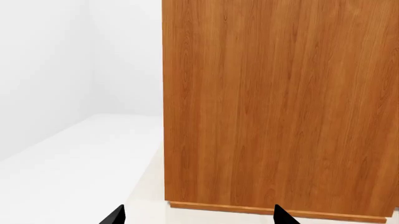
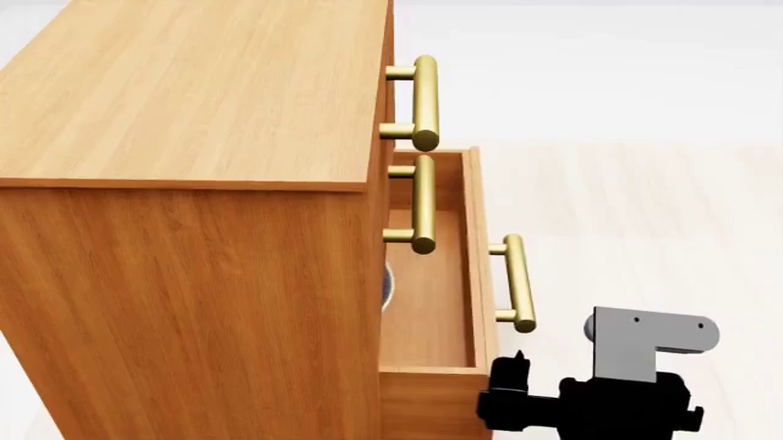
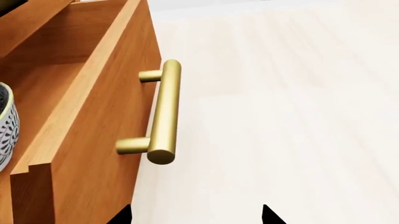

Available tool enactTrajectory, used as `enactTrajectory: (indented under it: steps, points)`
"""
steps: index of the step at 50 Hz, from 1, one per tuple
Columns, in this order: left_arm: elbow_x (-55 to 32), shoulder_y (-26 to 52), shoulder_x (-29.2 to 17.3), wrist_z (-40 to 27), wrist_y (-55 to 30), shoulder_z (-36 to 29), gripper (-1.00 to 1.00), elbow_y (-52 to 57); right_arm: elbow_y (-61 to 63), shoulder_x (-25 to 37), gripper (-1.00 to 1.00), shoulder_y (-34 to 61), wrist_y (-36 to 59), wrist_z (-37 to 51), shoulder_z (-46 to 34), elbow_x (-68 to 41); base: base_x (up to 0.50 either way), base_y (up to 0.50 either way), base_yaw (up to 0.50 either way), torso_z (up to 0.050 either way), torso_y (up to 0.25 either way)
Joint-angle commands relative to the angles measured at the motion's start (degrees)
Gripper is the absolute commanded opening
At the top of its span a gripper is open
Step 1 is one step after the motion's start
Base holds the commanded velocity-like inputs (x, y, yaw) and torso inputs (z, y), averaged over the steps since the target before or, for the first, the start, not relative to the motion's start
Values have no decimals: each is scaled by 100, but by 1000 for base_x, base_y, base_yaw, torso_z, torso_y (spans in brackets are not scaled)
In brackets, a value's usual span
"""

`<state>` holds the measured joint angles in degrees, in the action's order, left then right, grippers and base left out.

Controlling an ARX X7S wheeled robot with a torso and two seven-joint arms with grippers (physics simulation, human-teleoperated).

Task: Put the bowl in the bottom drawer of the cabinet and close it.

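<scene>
- Done: bowl point(image 3: 5, 123) sits inside the open bottom drawer point(image 3: 93, 121), at its cabinet point(image 2: 183, 183) end.
- Left: pushing it shut; handle point(image 3: 163, 112) untouched.
- Right gripper point(image 3: 196, 215) open, empty; left gripper point(image 1: 198, 217) likewise.

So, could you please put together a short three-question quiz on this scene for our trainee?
1. True or false: the orange-brown wooden bottom drawer of the wood-grain cabinet is shut.
2. Where does the small white bowl with the blue-grey floral pattern sit? A) on the floor B) inside the open drawer C) on top of the cabinet
3. Fill in: the right gripper is ____ and holds nothing.

Key: 1 false; 2 B; 3 open.
</scene>
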<state>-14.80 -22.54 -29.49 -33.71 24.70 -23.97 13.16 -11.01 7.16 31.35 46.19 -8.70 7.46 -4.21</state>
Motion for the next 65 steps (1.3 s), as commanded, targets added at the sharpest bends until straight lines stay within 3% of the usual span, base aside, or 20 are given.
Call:
enactTrajectory:
  steps: [1,65]
  points:
    - [-6,2,-3,2,19,-1,100,-16,-46,-92,100,-61,6,12,-139,147,0,0,0,0,0]
    - [-41,25,-18,3,48,-27,100,-38,-78,-311,100,-13,41,469,-658,-185,0,0,0,-1,0]
